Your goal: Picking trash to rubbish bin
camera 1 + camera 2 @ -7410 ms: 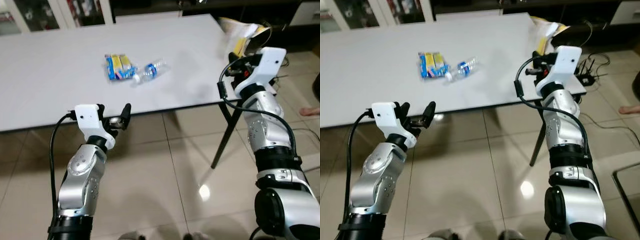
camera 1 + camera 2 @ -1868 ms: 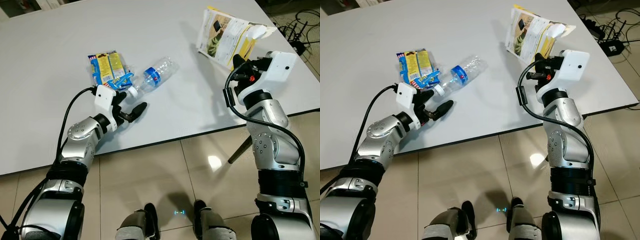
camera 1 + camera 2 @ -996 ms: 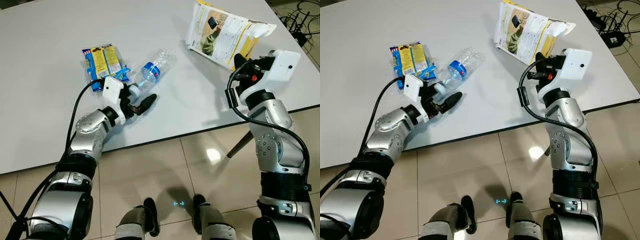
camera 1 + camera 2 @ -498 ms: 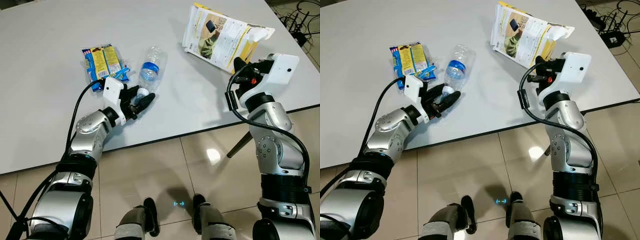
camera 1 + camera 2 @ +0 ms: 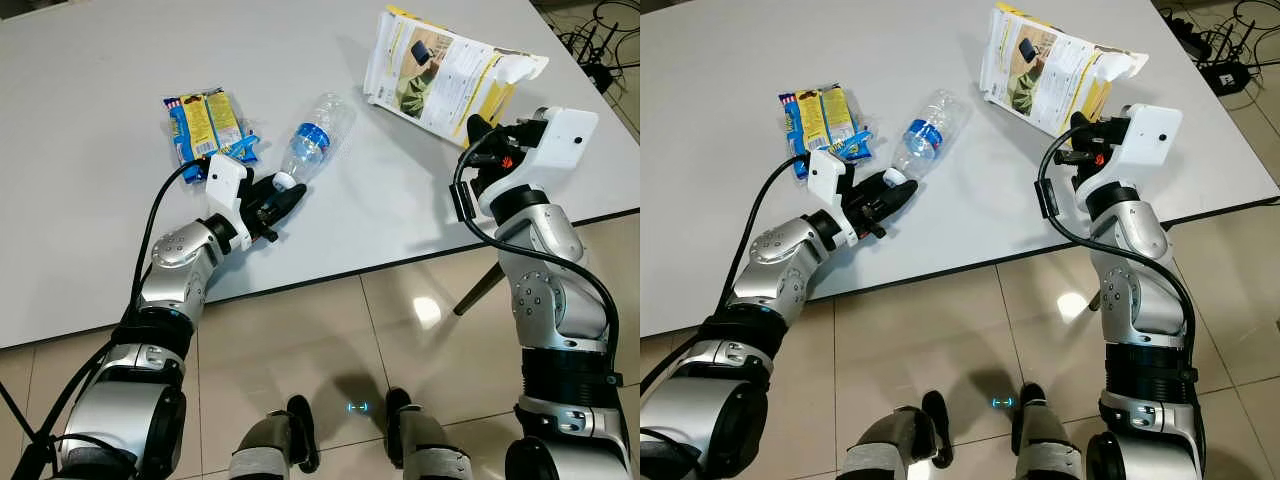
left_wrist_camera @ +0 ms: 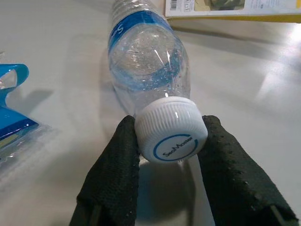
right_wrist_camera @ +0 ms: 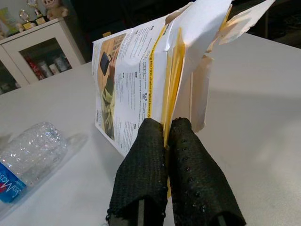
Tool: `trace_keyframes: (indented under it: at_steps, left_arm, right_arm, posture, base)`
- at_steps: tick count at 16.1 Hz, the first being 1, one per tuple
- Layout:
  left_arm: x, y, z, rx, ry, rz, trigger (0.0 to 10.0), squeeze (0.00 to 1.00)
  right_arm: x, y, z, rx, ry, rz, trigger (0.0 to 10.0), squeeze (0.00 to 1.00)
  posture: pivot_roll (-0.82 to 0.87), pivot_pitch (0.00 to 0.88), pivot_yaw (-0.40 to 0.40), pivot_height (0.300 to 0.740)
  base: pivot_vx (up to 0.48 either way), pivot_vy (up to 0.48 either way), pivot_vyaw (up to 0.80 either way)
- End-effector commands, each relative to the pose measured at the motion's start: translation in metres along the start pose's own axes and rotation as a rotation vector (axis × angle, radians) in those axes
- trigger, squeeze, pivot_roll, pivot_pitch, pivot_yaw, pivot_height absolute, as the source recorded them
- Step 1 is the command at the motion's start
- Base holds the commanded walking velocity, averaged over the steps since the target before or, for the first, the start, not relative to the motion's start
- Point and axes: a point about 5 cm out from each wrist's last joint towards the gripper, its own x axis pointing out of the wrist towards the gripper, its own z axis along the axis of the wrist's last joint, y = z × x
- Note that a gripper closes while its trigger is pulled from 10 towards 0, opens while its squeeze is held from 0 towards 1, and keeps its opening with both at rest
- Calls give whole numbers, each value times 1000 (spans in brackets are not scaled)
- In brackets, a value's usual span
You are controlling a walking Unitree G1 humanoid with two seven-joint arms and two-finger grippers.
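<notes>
Black left gripper [image 6: 169,141] fingers [image 6: 113,174] flank bottle [image 6: 148,70] neck.

Home room, white table [image 5: 100,100], glossy tiled floor [image 5: 330,330], glass-door cabinet [image 7: 42,52]

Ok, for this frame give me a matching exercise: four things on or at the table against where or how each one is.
Things:
1. plastic bottle
2. snack wrapper
3. torn paper bag
4. table

States:
A. bears all the trash
B. cap between the left gripper fingers
C. lying flat, untouched, beside the bottle
D. edge pinched by the right gripper

Pairs: 1-B, 2-C, 3-D, 4-A
</notes>
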Motion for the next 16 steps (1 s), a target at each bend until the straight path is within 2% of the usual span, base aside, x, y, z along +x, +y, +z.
trace_keyframes:
  at_steps: [1,6,8,10,12,13,16]
  left_arm:
    - [-11,1,-21,-45,82,12,0,0]
    - [-12,2,-19,-35,74,15,0,0]
    - [-18,5,-8,-6,17,55,0,0]
    - [-31,10,3,29,-54,127,0,0]
    - [-37,10,9,59,-82,158,0,0]
    - [-41,11,16,102,-103,178,0,0]
    - [-44,13,30,149,-138,221,0,0]
  right_arm:
    - [-2,4,-2,12,12,15,10000,0]
    - [-2,4,-2,12,13,15,10000,0]
    - [-2,3,-2,10,13,13,10000,0]
    - [1,3,-3,12,12,16,10000,0]
    - [2,4,-3,14,10,20,10000,0]
    - [4,5,-3,16,8,24,10000,0]
    - [7,6,-2,18,2,30,10000,0]
  posture:
    - [-139,334,132,740]
    - [-138,329,133,740]
    - [-136,324,134,740]
    - [-128,317,131,740]
    - [-123,312,129,740]
    - [-119,303,128,740]
    - [-119,285,127,740]
  base:
    - [0,0,0]
    - [0,0,0]
    - [0,0,0]
    - [0,0,0]
    - [0,0,0]
    - [0,0,0]
    - [0,0,0]
